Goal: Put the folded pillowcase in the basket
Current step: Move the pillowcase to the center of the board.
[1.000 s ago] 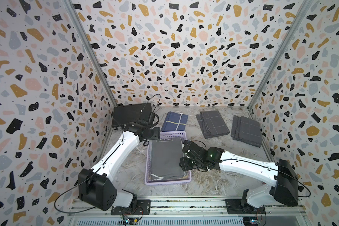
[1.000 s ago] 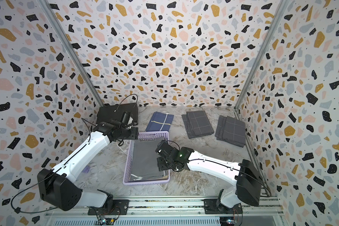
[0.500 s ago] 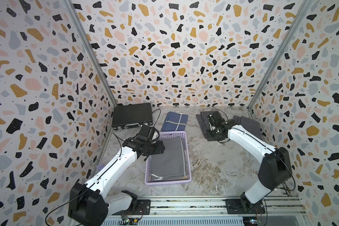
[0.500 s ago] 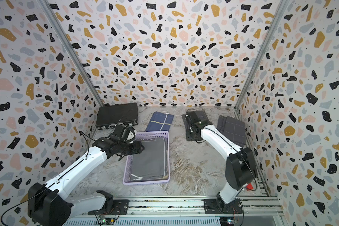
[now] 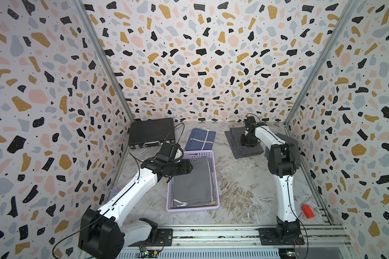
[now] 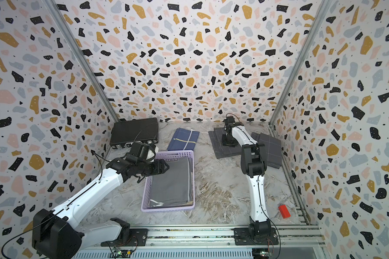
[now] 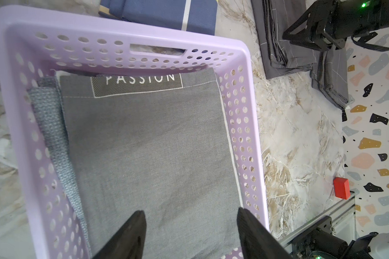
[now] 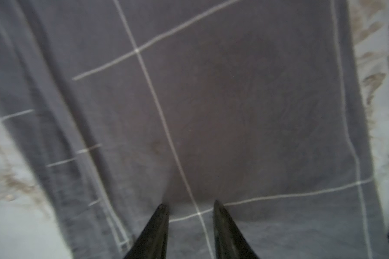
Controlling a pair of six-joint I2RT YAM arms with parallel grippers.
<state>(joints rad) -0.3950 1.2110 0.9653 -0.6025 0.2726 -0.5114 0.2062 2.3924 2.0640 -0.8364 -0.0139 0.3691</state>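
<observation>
The lilac basket (image 5: 216, 177) (image 6: 166, 209) (image 7: 254, 112) stands left of centre, with a plain grey folded pillowcase (image 5: 193, 186) (image 7: 148, 145) lying flat inside it. My left gripper (image 5: 190, 167) (image 6: 166, 167) (image 7: 190, 213) hovers open over the basket's far end, holding nothing. At the back lies a grey checked folded pillowcase (image 5: 249, 151) (image 6: 225, 152) (image 8: 234, 101). My right gripper (image 5: 245, 143) (image 6: 227, 143) (image 8: 190, 205) points down onto it. Its jaws stand a little apart with the tips at the cloth, and no fold shows between them.
A blue folded cloth (image 5: 201, 139) (image 6: 184, 139) lies behind the basket. A black case (image 5: 152, 132) sits at the back left. Another grey checked cloth (image 6: 270, 148) lies against the right wall. A red block (image 5: 307, 211) rests near the front right rail.
My right arm swung from beside the basket to the back and came down on the checked pillowcase, its jaws narrowing. My left gripper moved from the black case out over the basket.
</observation>
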